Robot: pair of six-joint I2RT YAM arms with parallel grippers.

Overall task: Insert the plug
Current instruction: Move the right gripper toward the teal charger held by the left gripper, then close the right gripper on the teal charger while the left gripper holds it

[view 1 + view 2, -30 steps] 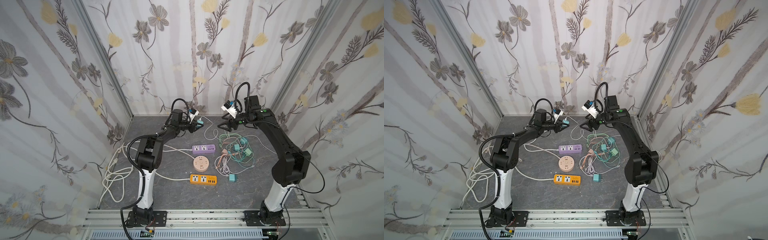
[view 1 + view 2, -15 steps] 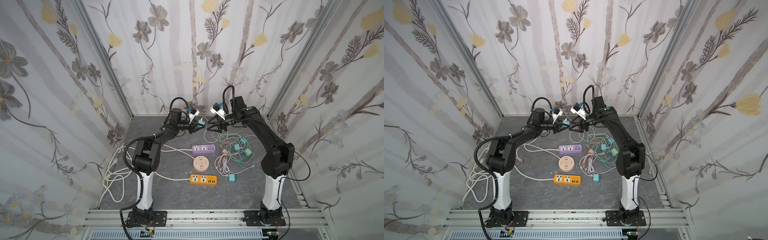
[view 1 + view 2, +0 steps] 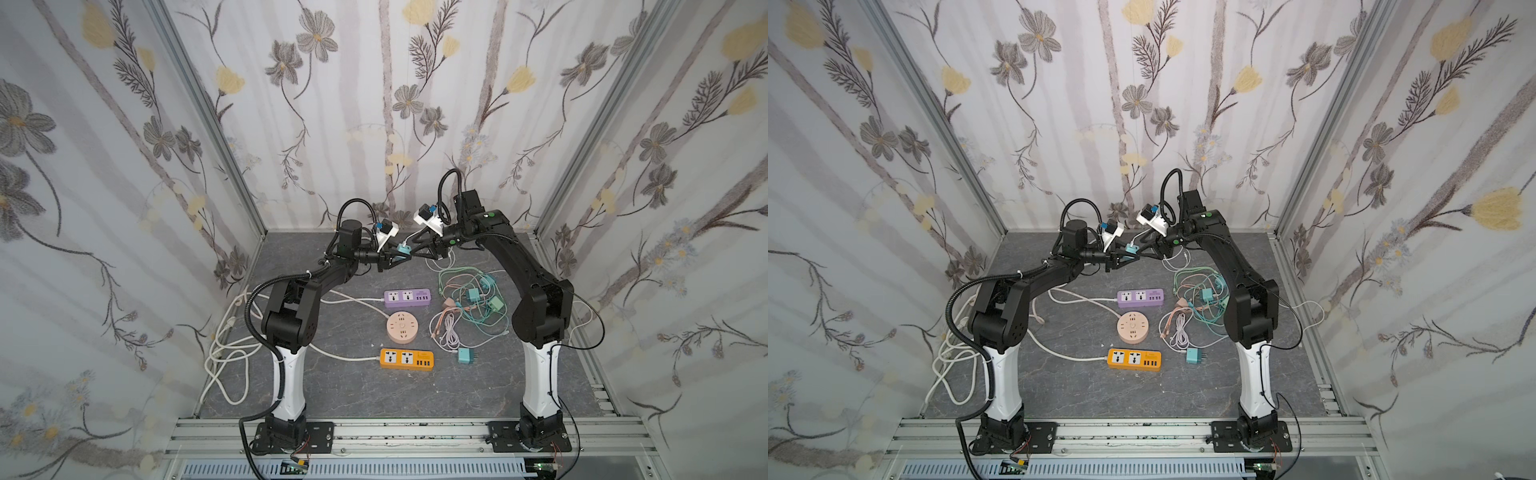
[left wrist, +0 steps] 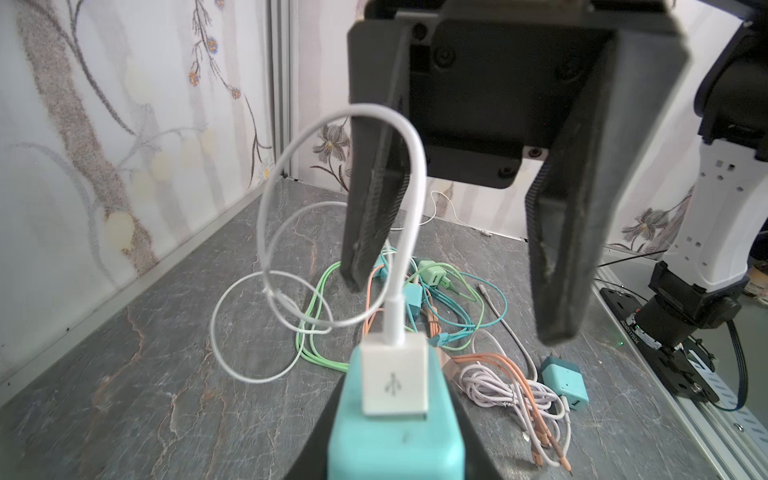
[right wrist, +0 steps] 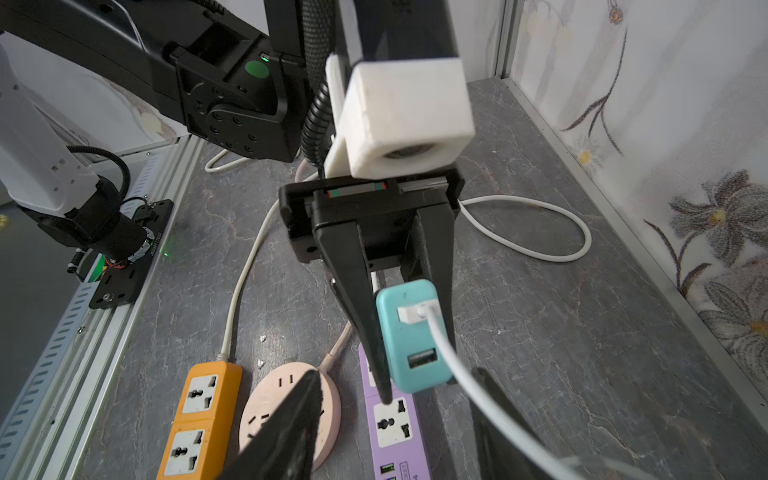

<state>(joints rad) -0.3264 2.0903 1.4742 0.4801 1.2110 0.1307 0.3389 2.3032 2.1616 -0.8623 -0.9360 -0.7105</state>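
The teal USB charger (image 5: pixel 409 336) is held clear of the surface (image 3: pixel 395 276), behind the purple power strip (image 5: pixel 390 424). Its prongs are hidden by the left gripper (image 5: pixel 413 374), whose fingers pinch its sides. A white USB plug (image 4: pixel 394 382) fills one port and the other is vacant. The right gripper (image 4: pixel 455 307) faces it, fingers spread, and the white cable (image 4: pixel 411 187) loops past one finger. The surface between strip and charger is open.

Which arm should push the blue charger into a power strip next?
Probably the left: the left gripper clamps the teal charger. The right gripper stands open around its white cable, gripping nothing.
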